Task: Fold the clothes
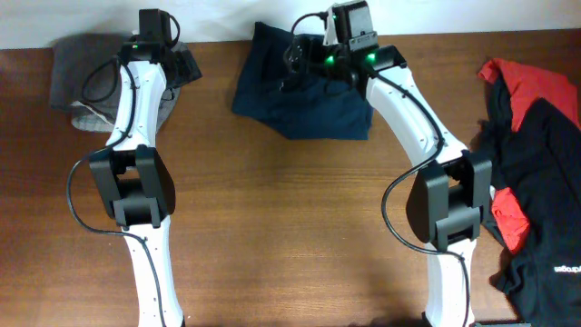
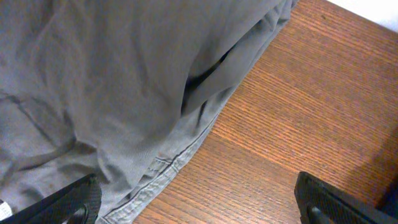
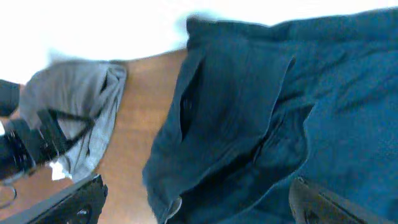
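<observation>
— Grey cloth under the left gripper: is it holding any of it?
— No. Its fingers stand wide apart and bare above the grey garment, over the stitched hem where the cloth meets the wood. Nothing is pinched.
— And the right gripper?
— Spread wide too, and empty. It hangs over the navy garment, the shorts-like piece, near the seam and pocket slit on its left side.
— How far along is the folding, would you say?
— Partway, I'd judge. The grey garment lies left of the navy garment, apart from it with bare wood between, gathered into a compact pile, so it looks done or nearly so. The navy garment is a roughly squared shape but rumpled, with uneven corners and a loose flap at its far edge. It seems to need at least one more fold or some smoothing.
— Anything else waiting?
— The red-and-black clothes, well to the right of the navy garment, sprawled in a heap with a sleeve or leg trailing nearer the camera. They look untouched, so most of the work is left.
— What stands in the way?
— Little. The table on the near side of the navy garment is plain wood. The right arm itself lies across the navy garment's right part in the overhead view and hides that edge. I cannot tell how neatly that edge sits.
</observation>
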Action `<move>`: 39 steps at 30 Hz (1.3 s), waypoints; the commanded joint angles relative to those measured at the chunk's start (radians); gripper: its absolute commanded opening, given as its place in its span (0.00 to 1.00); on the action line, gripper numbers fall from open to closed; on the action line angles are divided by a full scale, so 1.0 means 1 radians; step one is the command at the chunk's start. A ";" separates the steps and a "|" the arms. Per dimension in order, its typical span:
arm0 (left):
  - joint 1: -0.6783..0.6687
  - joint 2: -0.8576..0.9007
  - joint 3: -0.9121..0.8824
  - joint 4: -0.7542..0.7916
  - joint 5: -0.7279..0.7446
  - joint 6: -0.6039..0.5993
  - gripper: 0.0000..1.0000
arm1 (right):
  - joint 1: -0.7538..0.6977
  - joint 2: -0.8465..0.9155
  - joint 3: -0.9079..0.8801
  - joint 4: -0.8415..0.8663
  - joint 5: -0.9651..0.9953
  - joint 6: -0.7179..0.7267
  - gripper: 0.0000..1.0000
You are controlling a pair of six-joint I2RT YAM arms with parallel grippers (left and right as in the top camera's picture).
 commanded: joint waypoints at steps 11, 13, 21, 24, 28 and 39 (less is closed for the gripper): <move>0.000 -0.058 0.025 -0.019 0.011 0.012 0.99 | -0.077 0.132 0.013 0.077 -0.179 0.200 0.99; 0.000 -0.058 0.025 -0.019 0.011 0.012 0.99 | -0.085 0.142 0.013 0.092 -0.195 0.225 0.99; -0.004 -0.058 0.025 -0.019 0.011 0.012 0.99 | -0.074 0.202 0.013 0.145 -0.242 0.320 0.99; -0.005 -0.058 0.025 -0.019 0.011 0.012 0.99 | -0.066 0.223 0.013 0.193 -0.280 0.369 0.98; -0.005 -0.058 0.025 -0.019 0.011 0.012 0.99 | -0.055 0.251 0.013 0.209 -0.289 0.423 0.98; -0.005 -0.058 0.025 -0.027 0.011 0.012 0.99 | -0.053 0.259 0.013 0.164 -0.245 0.457 0.98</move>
